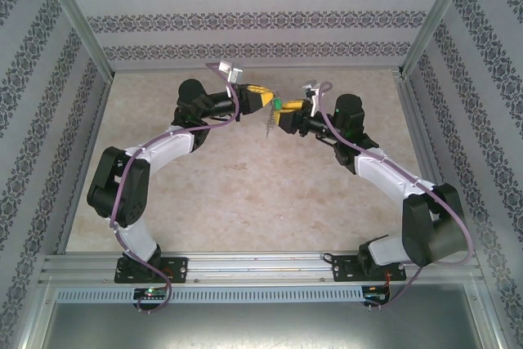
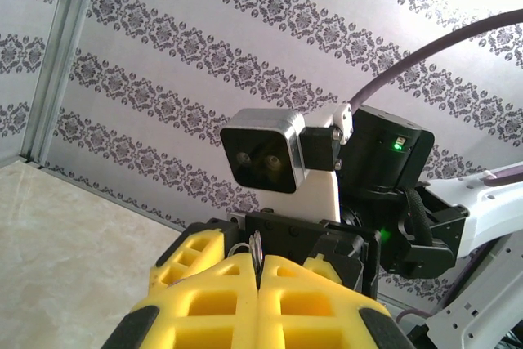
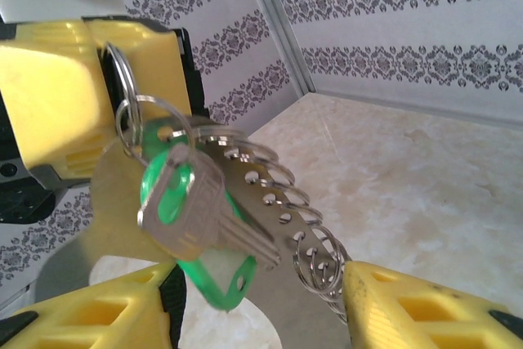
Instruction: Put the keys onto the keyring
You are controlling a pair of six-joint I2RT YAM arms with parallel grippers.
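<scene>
The left pincer (image 2: 257, 274) has its ribbed yellow pads pressed together, clamped on a thin wire split ring of the keyring (image 3: 270, 191). From that ring, just beyond the pincer's tip, hangs a flat perforated metal strip strung with small wire loops. The key (image 3: 200, 210), all silver metal with a separate green plastic tag behind it, lies against the strip. The right pincer (image 3: 261, 304) stands with its jaws apart, and the key and the strip's end sit between its yellow fingers. I cannot tell whether they touch the fingers. Below lies the mottled beige bench (image 1: 245, 194).
</scene>
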